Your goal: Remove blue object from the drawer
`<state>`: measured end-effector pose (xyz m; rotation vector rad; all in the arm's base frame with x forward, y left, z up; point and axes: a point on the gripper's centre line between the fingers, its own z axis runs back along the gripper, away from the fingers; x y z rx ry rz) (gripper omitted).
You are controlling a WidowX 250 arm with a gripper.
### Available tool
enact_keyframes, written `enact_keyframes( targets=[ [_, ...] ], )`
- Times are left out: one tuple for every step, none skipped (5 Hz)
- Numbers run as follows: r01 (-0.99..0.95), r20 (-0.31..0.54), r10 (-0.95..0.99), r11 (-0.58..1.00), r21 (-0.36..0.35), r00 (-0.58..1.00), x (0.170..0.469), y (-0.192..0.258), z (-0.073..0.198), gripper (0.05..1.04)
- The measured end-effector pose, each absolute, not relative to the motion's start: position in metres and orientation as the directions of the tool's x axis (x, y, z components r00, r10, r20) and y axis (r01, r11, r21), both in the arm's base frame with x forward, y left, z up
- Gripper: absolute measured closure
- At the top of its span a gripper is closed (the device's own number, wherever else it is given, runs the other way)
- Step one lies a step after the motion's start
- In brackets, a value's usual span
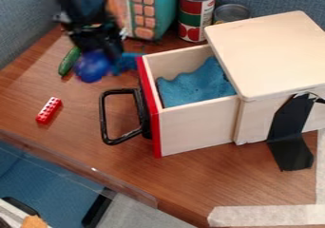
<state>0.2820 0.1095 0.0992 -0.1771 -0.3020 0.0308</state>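
Note:
The black gripper [98, 51], blurred, is at the upper left, left of the drawer and above the table. A shiny round blue object [93, 67] is at its lower end, blurred like the gripper, which looks shut on it. The wooden drawer [200, 127] stands pulled out of its box, with a red front edge and a black handle facing left. Blue cloth-like material [196, 84] lies inside the drawer. Another blue piece [128, 63] shows between the gripper and the drawer front; its shape is partly hidden.
A green cucumber-like toy [68, 61] lies just left of the blue object. A red brick [49, 110] is on the table [82, 139] at left. Cans [196, 13] and a teal toy [153, 11] stand behind. The wooden box [270, 51] occupies the right side.

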Motion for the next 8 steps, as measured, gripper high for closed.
enact_keyframes(
  targets=[
    [-0.046, 0.335, 0.097, 0.986, -0.158, 0.937, 0.270, 0.135, 0.091, 0.447],
    [-0.076, 0.365, 0.125, 0.986, -0.147, 0.923, 0.266, 0.157, 0.083, 0.447],
    [-0.097, 0.365, 0.148, 0.983, -0.153, 0.919, 0.265, 0.170, 0.065, 0.447],
    [-0.113, 0.347, 0.155, 0.984, -0.138, 0.925, 0.264, 0.178, 0.052, 0.447],
    [-0.176, 0.348, 0.202, 0.979, -0.103, 0.916, 0.267, 0.208, 0.049, 0.447],
    [-0.257, 0.346, 0.278, 0.961, -0.106, 0.896, 0.266, 0.241, 0.047, 0.447],
    [-0.326, 0.346, 0.336, 0.941, -0.089, 0.876, 0.260, 0.265, 0.049, 0.447],
    [-0.372, 0.295, 0.380, 0.924, -0.087, 0.876, 0.247, 0.278, 0.031, 0.372]
  ],
)
